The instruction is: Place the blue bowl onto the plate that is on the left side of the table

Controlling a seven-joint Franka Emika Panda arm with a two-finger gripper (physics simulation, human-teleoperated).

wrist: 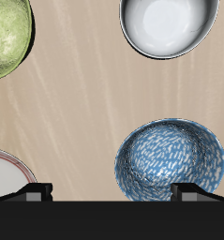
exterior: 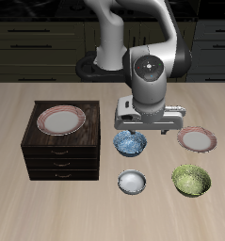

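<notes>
Nearest the exterior camera, close to the worktop's front edge, I see a small plain white-grey bowl [exterior: 131,182] and, beside it, an olive-green bowl [exterior: 191,180]. Just behind the white-grey one sits the small round blue bowl [exterior: 130,143], blue outside and mottled blue-and-white inside, upright on the pale wooden worktop [exterior: 48,202]. My gripper [exterior: 150,126] hangs above the worktop, just behind the blue bowl and not touching it. In the wrist view two dark fingers [wrist: 200,190] stand wide apart with nothing between them, and the blue bowl [wrist: 171,159] lies off toward one fingertip, not centred. The pink-rimmed round plate [exterior: 197,140] on the left side of the worktop lies bare, beyond the gripper from the blue bowl. A second pink-rimmed plate [exterior: 62,120] rests on top of a dark wooden drawer cabinet [exterior: 59,158].
</notes>
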